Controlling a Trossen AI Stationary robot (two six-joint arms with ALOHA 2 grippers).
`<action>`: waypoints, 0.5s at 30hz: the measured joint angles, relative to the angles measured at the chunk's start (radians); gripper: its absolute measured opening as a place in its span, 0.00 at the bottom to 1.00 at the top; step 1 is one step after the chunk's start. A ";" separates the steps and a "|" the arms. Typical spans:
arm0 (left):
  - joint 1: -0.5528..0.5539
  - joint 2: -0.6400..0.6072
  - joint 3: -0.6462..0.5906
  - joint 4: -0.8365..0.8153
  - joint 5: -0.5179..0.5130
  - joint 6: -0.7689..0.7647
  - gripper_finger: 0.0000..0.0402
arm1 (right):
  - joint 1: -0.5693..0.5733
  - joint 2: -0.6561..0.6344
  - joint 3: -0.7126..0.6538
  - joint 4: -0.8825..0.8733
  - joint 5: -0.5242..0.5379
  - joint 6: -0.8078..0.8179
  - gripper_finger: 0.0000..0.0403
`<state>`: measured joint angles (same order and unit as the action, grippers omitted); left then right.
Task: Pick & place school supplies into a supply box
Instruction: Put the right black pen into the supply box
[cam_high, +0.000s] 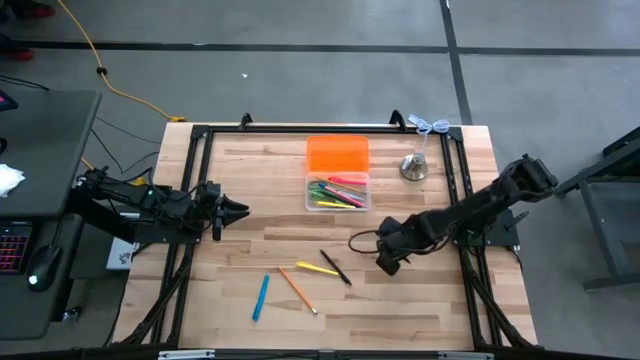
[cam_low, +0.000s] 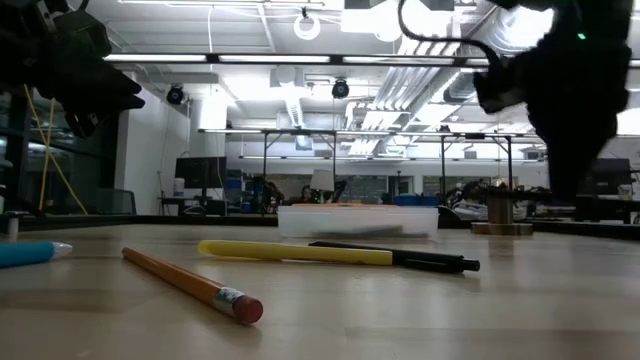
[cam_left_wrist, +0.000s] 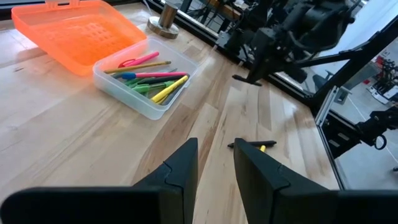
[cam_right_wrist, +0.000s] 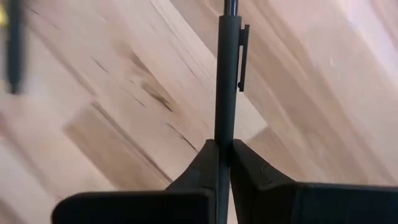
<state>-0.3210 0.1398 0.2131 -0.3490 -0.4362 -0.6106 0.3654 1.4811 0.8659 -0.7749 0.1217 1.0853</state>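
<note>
The clear supply box (cam_high: 338, 192) holds several coloured pens, and its orange lid (cam_high: 337, 155) lies against its far side. On the table's near middle lie a black pen (cam_high: 335, 267), a yellow pen (cam_high: 317, 268), an orange pencil (cam_high: 297, 290) and a blue pen (cam_high: 260, 297). My right gripper (cam_high: 388, 262) hangs right of them, shut on another black pen (cam_right_wrist: 227, 81) with a clip. My left gripper (cam_left_wrist: 214, 168) stands open with nothing in it, raised near the table's left edge and pointing toward the box (cam_left_wrist: 146, 87). My right gripper pinches the black pen's barrel (cam_right_wrist: 224, 132) between its two fingertips, on the part away from the clip (cam_right_wrist: 242, 56). The fingers come from above, pointing steeply down. The pen sticks out past them, clear of the table (cam_right_wrist: 124, 124).
A silver bell-shaped object (cam_high: 414, 167) stands right of the lid. A black frame (cam_high: 300, 128) runs along the table's far and side edges. Bare wood lies between the box and the loose pens.
</note>
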 joint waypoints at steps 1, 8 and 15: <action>0.000 0.000 0.000 0.000 0.000 0.000 0.33 | -0.007 0.000 0.018 -0.006 0.004 -0.017 0.01; 0.000 0.000 0.000 0.002 0.000 0.000 0.33 | -0.062 -0.002 0.166 -0.054 0.088 -0.144 0.01; 0.000 0.000 0.000 0.038 -0.002 -0.002 0.33 | -0.124 -0.002 0.300 -0.067 0.164 -0.297 0.01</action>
<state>-0.3210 0.1394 0.2131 -0.3114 -0.4385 -0.6121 0.2414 1.4788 1.1656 -0.8423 0.2854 0.7879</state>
